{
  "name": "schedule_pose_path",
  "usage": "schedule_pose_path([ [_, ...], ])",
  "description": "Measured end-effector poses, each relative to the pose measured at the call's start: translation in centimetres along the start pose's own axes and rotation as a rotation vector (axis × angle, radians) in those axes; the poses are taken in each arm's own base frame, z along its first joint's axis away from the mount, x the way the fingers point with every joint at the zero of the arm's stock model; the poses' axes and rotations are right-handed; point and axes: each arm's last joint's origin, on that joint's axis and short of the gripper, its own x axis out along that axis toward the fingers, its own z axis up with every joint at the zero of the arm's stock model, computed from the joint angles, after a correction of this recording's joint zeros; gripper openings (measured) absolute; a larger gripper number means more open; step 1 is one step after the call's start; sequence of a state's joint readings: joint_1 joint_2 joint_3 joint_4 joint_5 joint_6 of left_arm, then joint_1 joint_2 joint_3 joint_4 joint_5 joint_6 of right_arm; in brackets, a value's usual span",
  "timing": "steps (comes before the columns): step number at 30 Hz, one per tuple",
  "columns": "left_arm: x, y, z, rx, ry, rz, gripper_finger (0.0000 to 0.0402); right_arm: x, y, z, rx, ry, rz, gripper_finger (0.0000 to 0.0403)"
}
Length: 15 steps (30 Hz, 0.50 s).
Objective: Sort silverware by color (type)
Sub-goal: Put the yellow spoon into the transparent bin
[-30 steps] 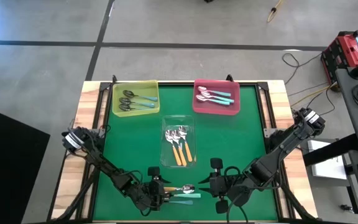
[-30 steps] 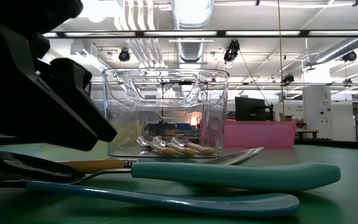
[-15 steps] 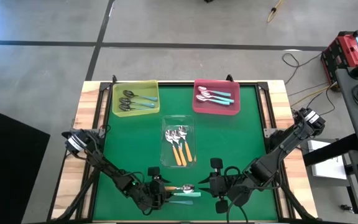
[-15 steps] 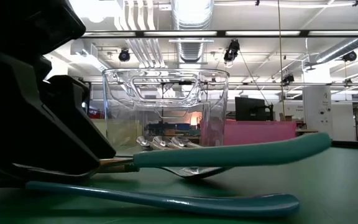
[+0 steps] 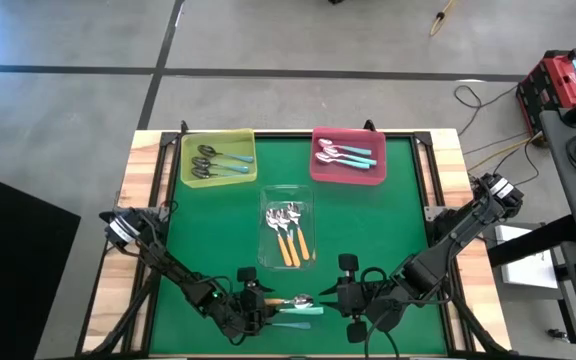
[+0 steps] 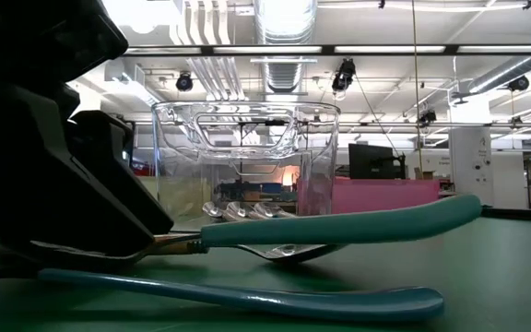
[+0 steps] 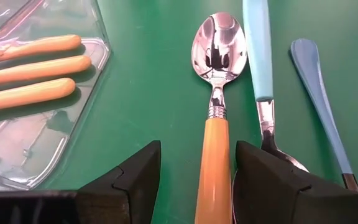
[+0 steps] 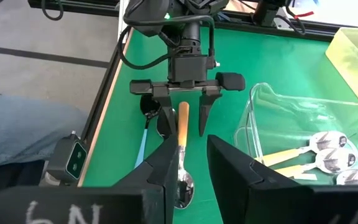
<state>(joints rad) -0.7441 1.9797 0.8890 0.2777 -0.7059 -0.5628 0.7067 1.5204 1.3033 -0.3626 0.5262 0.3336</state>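
Observation:
Three spoons lie side by side near the table's front edge: an orange-handled one (image 7: 213,155) with a silver bowl, a teal-handled one (image 6: 339,226) and a blue-handled one (image 6: 247,293). My left gripper (image 7: 197,171) is open and low over them. Its fingers stand on either side of the orange handle without gripping it. The teal handle's free end (image 6: 464,207) sticks up off the table. My right gripper (image 8: 194,168) hangs open and empty above the table, to the right of the spoons. More silverware lies in the three trays. My left gripper comes slanting down from the table's left, along the spoons. One finger (image 7: 272,186) rests on the bowl end of the teal-handled spoon (image 7: 281,158). That end stays on the table and the handle tilts upward. The finger hides the exact spot.
A clear tray (image 5: 288,195) with orange-handled spoons stands mid-table, just beyond the loose spoons. At the far edge are a yellow tray (image 5: 218,135) with dark-bowled, blue-handled spoons and a pink tray (image 5: 348,178) with silver, teal-handled spoons. Green mat lies bare on both sides.
My left gripper has sunk a little onto the spoons, still open. The teal-handled spoon has tipped. Its handle's free end has risen off the table while its bowl end stayed down under the finger. The blue spoon has not moved.

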Motion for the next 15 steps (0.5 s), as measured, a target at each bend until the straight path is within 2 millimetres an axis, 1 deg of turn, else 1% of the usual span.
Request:
schedule_pose_path([
  [6,-0.10,-0.14,0.15,-0.007,0.013,-0.042,0.0191,0.00,0.00,0.00,0.000,0.000,0.000,0.0077],
  [15,-0.09,0.13,0.08,0.009,-0.002,0.016,0.0191,0.00,0.00,0.00,0.000,0.000,0.000,0.0076],
])
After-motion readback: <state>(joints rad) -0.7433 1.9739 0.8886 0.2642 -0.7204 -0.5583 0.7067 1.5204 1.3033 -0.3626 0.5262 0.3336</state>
